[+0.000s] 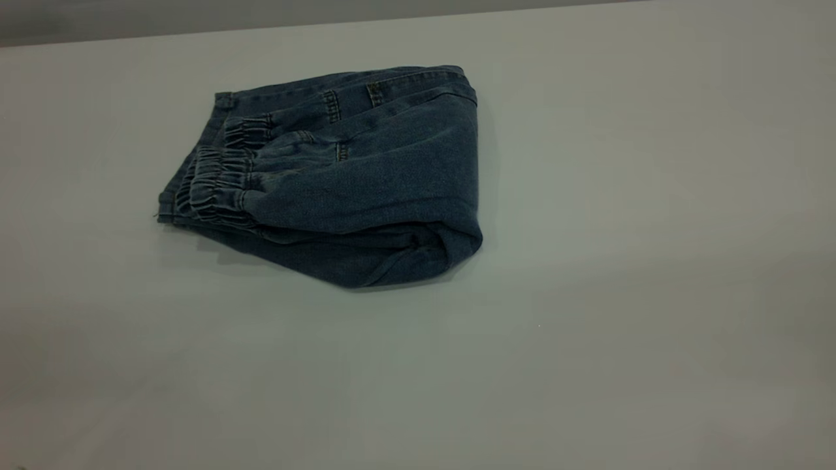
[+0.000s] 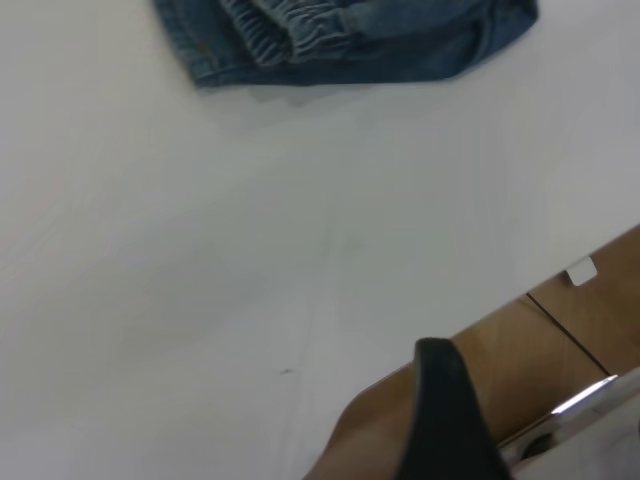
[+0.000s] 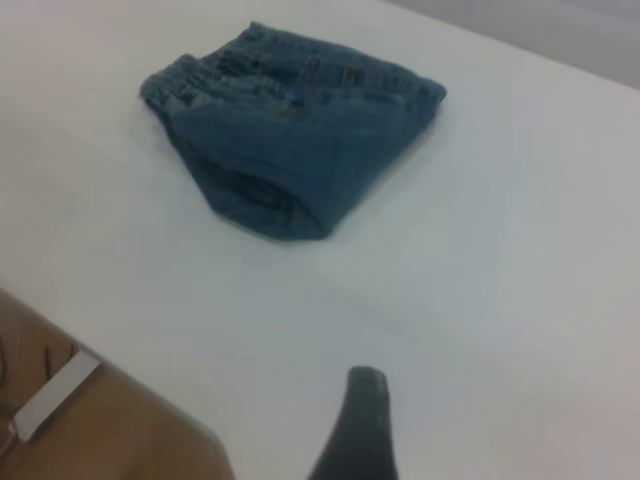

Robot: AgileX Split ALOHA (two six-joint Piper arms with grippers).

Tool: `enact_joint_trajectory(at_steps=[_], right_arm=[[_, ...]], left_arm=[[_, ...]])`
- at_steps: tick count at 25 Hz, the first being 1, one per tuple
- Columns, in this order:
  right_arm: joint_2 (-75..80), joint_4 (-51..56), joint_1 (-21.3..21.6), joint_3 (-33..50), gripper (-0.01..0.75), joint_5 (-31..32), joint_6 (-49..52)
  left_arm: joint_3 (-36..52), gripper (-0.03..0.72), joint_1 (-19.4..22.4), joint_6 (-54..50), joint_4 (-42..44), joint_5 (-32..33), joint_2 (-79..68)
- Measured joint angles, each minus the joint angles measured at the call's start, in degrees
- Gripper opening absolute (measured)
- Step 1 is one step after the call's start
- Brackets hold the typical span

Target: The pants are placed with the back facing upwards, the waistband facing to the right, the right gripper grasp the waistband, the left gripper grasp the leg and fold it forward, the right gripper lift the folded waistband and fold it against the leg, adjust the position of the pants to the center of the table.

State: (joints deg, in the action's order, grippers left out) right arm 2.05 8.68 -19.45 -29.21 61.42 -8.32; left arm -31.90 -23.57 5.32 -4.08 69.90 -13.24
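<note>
The pants [image 1: 366,189] lie folded into a compact blue denim bundle on the white table [image 1: 588,326], left of the middle and toward the far side. The ruffled waistband [image 1: 219,186] lies on top at the bundle's left end, and the fold is at the right end. The printed leg is hidden inside the fold. Neither arm shows in the exterior view. Only a black part of the left gripper [image 2: 445,400] shows, well back from the pants [image 2: 400,50] near the table's edge. The right gripper [image 3: 362,420] is likewise drawn back from the pants [image 3: 300,150], touching nothing.
The table's far edge [image 1: 196,29] runs along the top of the exterior view. Brown wood [image 2: 560,330] shows beyond the table's near edge in the left wrist view, and again [image 3: 100,430] in the right wrist view. A white tag [image 3: 55,395] lies on it.
</note>
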Motion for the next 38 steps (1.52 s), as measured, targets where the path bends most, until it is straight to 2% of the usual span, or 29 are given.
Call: enact_joint_trajectory(at_steps=[11, 32, 34, 38], right_arm=[[-0.1, -0.2, 0.0, 0.0, 0.583, -0.1, 0.2], [-0.1, 0.2, 0.0, 0.0, 0.583, -0.1, 0.2], [-0.1, 0.2, 0.0, 0.0, 0.583, -0.1, 0.2], [-0.1, 0.2, 0.1, 0.0, 0.583, -0.1, 0.1]], left_arm=[[3.0, 0.419, 0.0, 2.4, -0.5, -7.5, 6.9], [2.9, 0.419, 0.1, 2.4, -0.4, -8.0, 9.3], [2.9, 0.419, 1.4, 2.4, -0.4, -8.0, 9.4], [2.9, 0.419, 7.0, 2.4, -0.4, -7.9, 9.4]])
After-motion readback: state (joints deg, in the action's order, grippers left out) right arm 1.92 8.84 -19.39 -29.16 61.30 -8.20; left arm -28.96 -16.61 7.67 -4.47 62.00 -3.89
